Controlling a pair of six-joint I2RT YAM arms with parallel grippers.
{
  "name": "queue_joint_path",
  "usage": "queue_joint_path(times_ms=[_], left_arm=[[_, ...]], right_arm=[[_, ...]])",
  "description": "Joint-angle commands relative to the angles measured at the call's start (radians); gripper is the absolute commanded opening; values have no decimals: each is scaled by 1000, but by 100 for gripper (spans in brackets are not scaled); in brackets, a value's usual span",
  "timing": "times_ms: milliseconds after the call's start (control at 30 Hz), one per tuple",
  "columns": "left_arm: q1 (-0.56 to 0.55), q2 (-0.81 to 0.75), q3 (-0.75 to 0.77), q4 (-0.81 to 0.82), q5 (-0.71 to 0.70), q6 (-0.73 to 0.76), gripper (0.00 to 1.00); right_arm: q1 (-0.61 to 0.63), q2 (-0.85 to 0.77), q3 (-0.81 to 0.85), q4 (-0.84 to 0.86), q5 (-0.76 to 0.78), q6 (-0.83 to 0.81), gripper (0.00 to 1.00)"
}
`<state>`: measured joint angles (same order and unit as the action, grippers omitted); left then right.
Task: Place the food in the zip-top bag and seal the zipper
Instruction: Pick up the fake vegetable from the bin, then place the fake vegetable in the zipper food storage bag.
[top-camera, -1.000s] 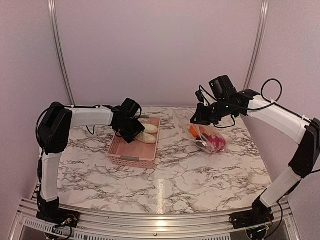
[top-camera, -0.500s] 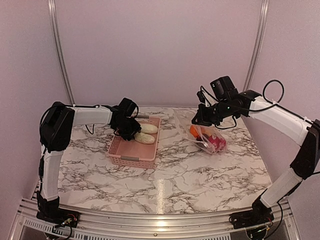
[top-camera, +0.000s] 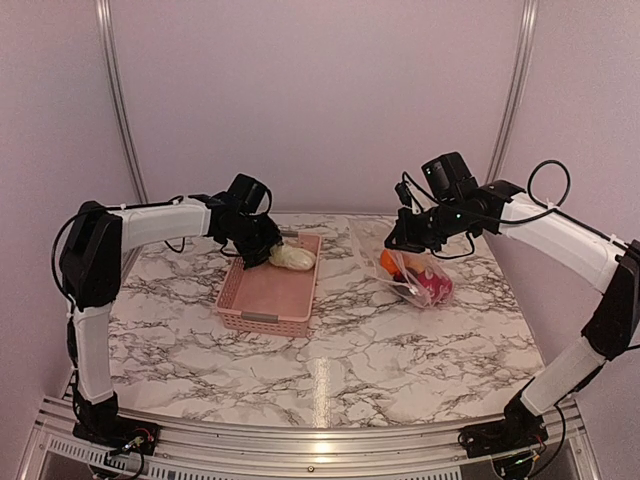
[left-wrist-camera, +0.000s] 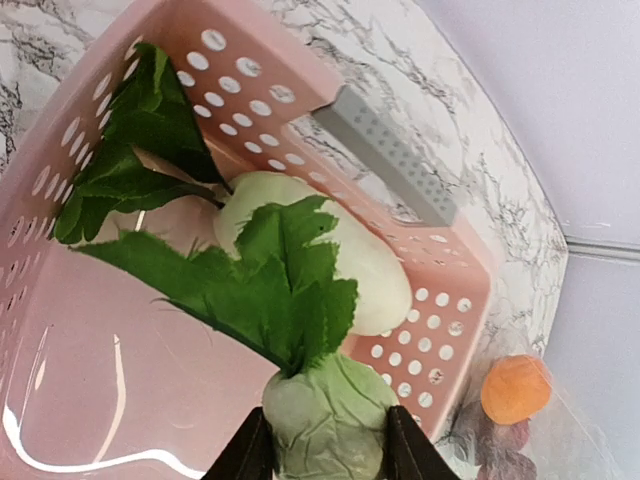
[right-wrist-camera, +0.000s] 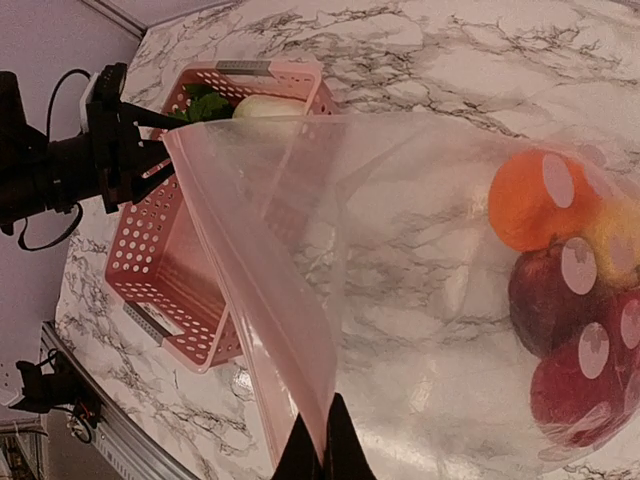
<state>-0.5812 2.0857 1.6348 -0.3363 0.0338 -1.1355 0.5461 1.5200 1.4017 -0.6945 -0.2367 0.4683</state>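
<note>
My left gripper (left-wrist-camera: 325, 452) is shut on the pale bulb of the leafy green vegetable (left-wrist-camera: 285, 285) and holds it over the far end of the pink basket (left-wrist-camera: 455, 250). One white oblong food (left-wrist-camera: 365, 270) lies in the basket behind the leaves. In the top view the left gripper (top-camera: 262, 248) is beside that white piece (top-camera: 293, 258). My right gripper (right-wrist-camera: 322, 445) is shut on the mouth edge of the zip-top bag (right-wrist-camera: 300, 250) and holds it lifted and open. Inside lie orange (right-wrist-camera: 535, 200), dark purple (right-wrist-camera: 550, 300), red (right-wrist-camera: 585, 385) and yellow (right-wrist-camera: 620, 235) food. The zipper does not show clearly.
The pink basket (top-camera: 268, 292) stands left of centre on the marble table (top-camera: 330, 350). The bag (top-camera: 418, 277) lies at the back right, under the right gripper (top-camera: 400, 240). Walls close in behind and at both sides.
My left gripper has closed on the leafy green and lifted it. Only one pale piece now lies in the basket. The right arm has barely moved.
</note>
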Motion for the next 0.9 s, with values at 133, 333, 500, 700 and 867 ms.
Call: queue_joint_path(times_ms=[133,333,500,700,867], left_arm=[[-42,-209,0,126,70,258,30],[-116,-282,64,241,67,377,28],[-160,-300,74,368,141,408,28],[-231,-302,93,405,139,533,26],[-304,-281,124,384,29,653,26]], right_arm=[[2,4,60,-31,-5,5,0],[2,23,81,-23,-47,24,0],[2,31,105,-29,-59,42,0],[3,26,130,-34,-109,84,0],[3,11,152,-51,-143,110,0]])
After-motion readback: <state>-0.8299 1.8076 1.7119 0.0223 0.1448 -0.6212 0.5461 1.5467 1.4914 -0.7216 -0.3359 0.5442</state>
